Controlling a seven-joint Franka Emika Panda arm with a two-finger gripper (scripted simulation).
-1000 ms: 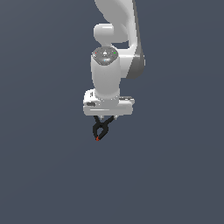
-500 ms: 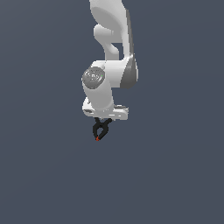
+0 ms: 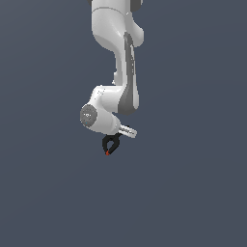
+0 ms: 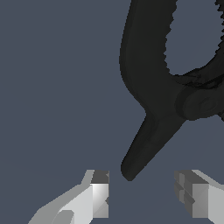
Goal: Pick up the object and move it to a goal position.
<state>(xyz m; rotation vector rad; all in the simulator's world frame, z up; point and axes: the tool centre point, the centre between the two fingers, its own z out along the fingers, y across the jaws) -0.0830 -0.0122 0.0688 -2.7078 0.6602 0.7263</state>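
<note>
Wrist view: two fingertips (image 4: 99, 192) show spread, with one clamp (image 4: 153, 100) handle ending between them; contact with either pad cannot be confirmed. Exterior view: clamp (image 3: 110, 144) lies below and left of the gripper (image 3: 117, 136), long axis running down and away from the hand, red tip lowest, on plain grey ground. No goal marker is visible.

clamp (image 4: 151, 87): matt black, plastic-looking, smooth handles, toothed inner edge on loop, red-orange tip glossless | arm (image 3: 118, 58): smooth white shell, faint sheen, grey inset panels | fingers (image 4: 98, 197): flat-faceted, white and grey, matt | backdrop: even dull slate-grey, no texture
</note>
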